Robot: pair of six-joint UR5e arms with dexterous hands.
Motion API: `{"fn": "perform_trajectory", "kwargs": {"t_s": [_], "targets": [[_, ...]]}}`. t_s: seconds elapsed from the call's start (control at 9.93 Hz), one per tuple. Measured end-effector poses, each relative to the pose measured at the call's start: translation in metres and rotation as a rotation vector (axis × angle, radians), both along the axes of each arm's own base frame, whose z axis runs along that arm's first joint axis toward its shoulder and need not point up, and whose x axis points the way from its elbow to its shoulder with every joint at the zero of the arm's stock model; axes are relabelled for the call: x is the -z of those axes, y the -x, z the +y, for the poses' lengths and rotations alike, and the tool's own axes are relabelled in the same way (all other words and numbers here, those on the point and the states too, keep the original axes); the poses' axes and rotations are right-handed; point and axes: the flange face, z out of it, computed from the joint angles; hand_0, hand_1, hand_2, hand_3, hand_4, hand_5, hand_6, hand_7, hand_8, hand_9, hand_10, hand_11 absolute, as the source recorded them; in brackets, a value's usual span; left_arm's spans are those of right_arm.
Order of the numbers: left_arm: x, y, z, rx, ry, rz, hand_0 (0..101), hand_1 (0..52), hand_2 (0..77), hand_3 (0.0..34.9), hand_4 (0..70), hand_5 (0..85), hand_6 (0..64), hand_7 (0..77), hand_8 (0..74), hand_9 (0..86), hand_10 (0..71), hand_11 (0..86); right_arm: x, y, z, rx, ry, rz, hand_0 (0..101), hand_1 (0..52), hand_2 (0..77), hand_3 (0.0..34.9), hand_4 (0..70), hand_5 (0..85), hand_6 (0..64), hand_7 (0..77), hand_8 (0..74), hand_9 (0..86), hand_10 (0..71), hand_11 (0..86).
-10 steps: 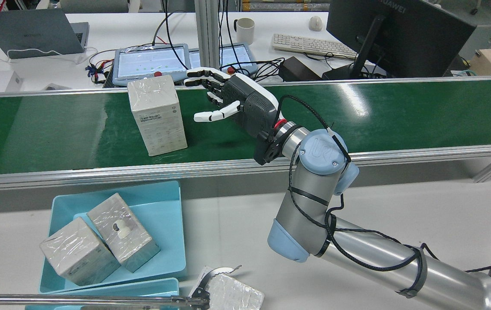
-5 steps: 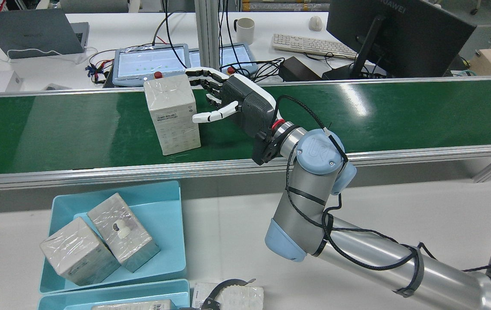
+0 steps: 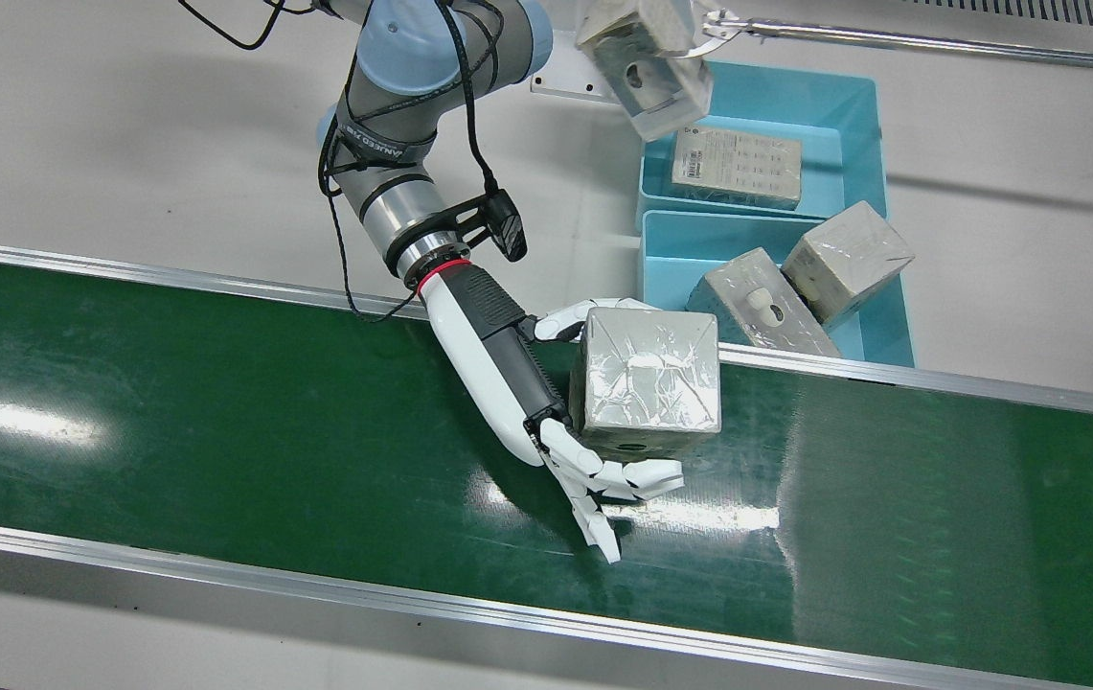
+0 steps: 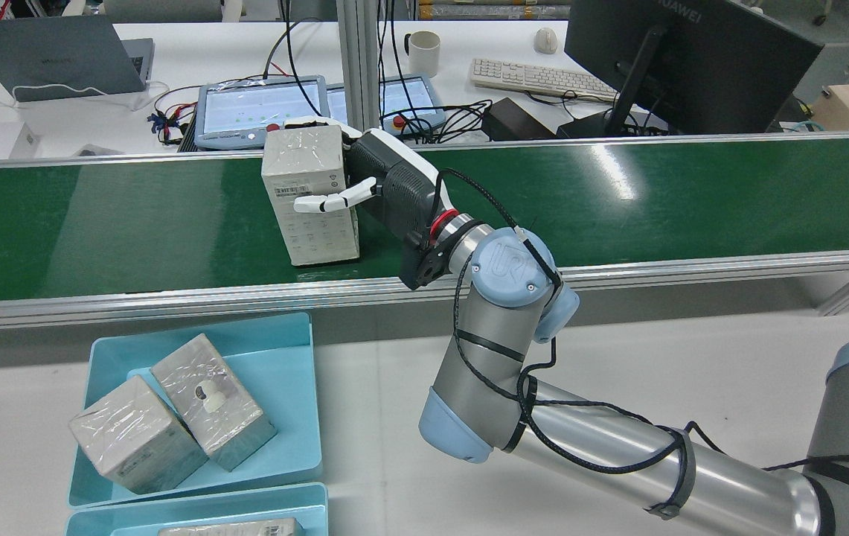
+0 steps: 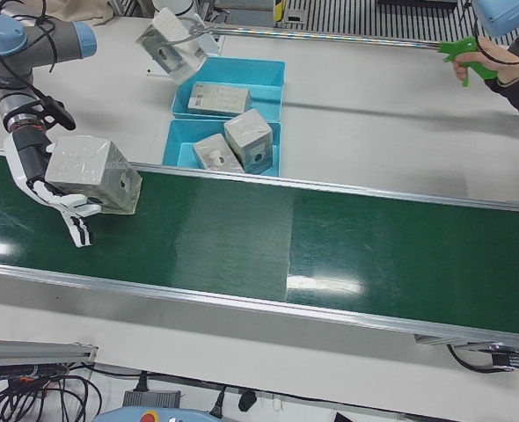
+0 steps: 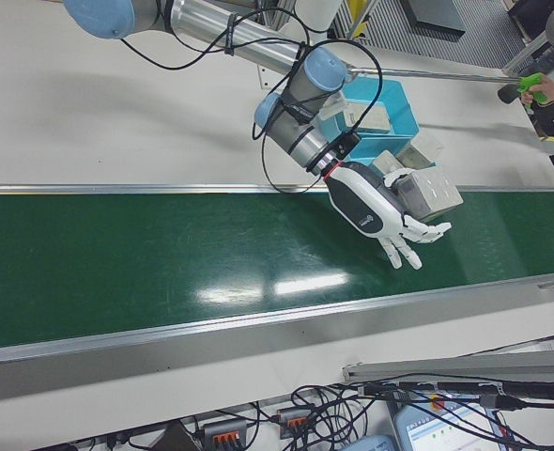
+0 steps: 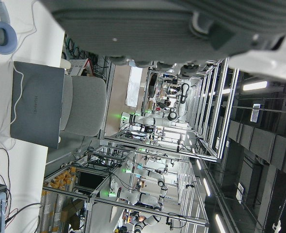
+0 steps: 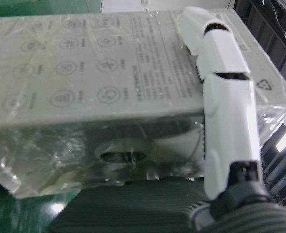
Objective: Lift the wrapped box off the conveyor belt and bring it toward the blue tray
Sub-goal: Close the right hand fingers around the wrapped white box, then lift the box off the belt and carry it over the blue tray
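The wrapped box stands on the green conveyor belt, near the edge facing the blue tray. My right hand has its palm against the box's side, with the thumb on one face and the fingers still stretched out past the opposite face. In the right hand view the box fills the frame with the thumb across it. The tray holds two wrapped boxes. My left hand appears only as a dark palm edge in its own view.
A second blue tray behind the first holds one box. A long reacher tool holds another wrapped box in the air above the trays, and a person grips its green handle. The belt's metal rails run along both sides.
The box has ridden the belt to the right in the rear view. My right hand has swung left to meet it and brought its thumb and fingers to either side of it.
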Motion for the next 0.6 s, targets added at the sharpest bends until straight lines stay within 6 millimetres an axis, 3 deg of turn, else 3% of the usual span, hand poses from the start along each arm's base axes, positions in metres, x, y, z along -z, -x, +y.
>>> {"fn": "perform_trajectory", "kwargs": {"t_s": [0.1, 0.2, 0.3, 0.4, 0.5, 0.6], "targets": [[0.000, 0.000, 0.000, 0.000, 0.000, 0.000, 0, 0.0, 0.5, 0.0, 0.0, 1.1, 0.0, 0.5, 0.0, 0.0, 0.5, 0.0, 0.005, 0.003, 0.000, -0.009, 0.003, -0.006, 50, 19.6, 23.5, 20.7, 12.5, 26.2, 7.1, 26.7, 0.0, 4.4, 0.0, 1.1], [0.000, 0.000, 0.000, 0.000, 0.000, 0.000, 0, 0.0, 0.5, 0.0, 0.0, 1.1, 0.0, 0.5, 0.0, 0.0, 0.5, 0.0, 0.007, 0.004, 0.001, -0.019, 0.007, -0.011, 52, 21.3, 26.2, 19.5, 18.0, 31.1, 10.9, 33.8, 0.0, 9.8, 0.0, 1.1], [0.000, 0.000, 0.000, 0.000, 0.000, 0.000, 0, 0.0, 1.1, 0.0, 0.0, 1.1, 0.0, 0.5, 0.5, 0.0, 0.5, 0.0, 0.008, 0.004, 0.001, -0.028, 0.011, -0.014, 52, 21.3, 26.2, 19.5, 18.0, 31.1, 10.9, 33.8, 0.0, 9.8, 0.0, 1.1], [0.000, 0.000, 0.000, 0.000, 0.000, 0.000, 0, 0.0, 1.1, 0.0, 0.0, 1.1, 0.0, 0.5, 0.5, 0.0, 0.5, 0.0, 0.009, 0.001, 0.002, -0.033, 0.012, -0.017, 57, 17.5, 30.0, 14.1, 26.2, 36.0, 18.0, 40.4, 0.0, 33.8, 13.6, 4.4], [0.000, 0.000, 0.000, 0.000, 0.000, 0.000, 0, 0.0, 1.1, 0.0, 0.0, 1.1, 0.0, 0.5, 0.5, 0.0, 0.5, 0.0, 0.013, -0.004, 0.006, -0.036, 0.007, -0.027, 57, 17.5, 30.0, 14.1, 26.2, 36.0, 18.0, 40.4, 0.0, 33.8, 13.6, 4.4], [0.000, 0.000, 0.000, 0.000, 0.000, 0.000, 0, 0.0, 0.5, 0.0, 0.0, 1.1, 0.0, 0.5, 0.5, 0.0, 0.0, 0.0, 0.025, -0.013, 0.013, -0.038, -0.004, -0.043, 57, 12.5, 30.5, 8.1, 32.7, 42.0, 22.9, 47.5, 7.6, 52.4, 28.4, 24.0]]}}
